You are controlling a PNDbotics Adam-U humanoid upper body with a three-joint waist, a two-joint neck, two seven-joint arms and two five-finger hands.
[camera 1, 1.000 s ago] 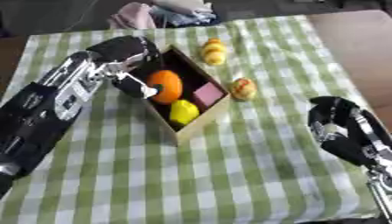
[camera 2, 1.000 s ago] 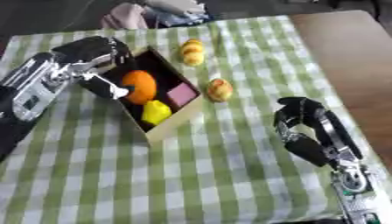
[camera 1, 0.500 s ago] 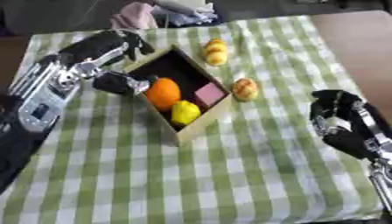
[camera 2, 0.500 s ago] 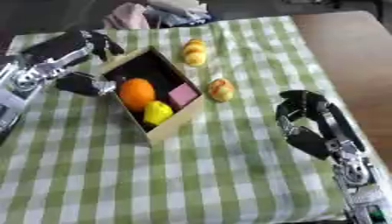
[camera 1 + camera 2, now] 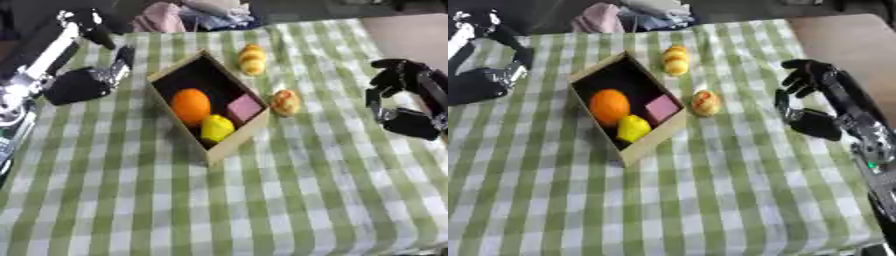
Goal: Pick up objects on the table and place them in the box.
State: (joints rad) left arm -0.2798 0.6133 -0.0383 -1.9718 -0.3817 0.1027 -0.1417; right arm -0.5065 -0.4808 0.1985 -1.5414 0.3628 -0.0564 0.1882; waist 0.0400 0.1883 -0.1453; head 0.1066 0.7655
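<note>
1. The left robot hand has pulled back from the box toward nine o'clock, fingers released and empty.
2. The box now holds an orange, a yellow fruit and a pink block.
3. Two pastries remain on the bench: one at half past one of the box, one at three o'clock.
4. The right robot hand has moved up at three o'clock, fingers curled and empty, probably next.

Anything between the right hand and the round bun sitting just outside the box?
Nothing visible. Only bare checked tablecloth lies between the right hand and the bun. The bun sits close beside the box, at its right wall, so that wall is the only thing left between it and the inside.
</note>
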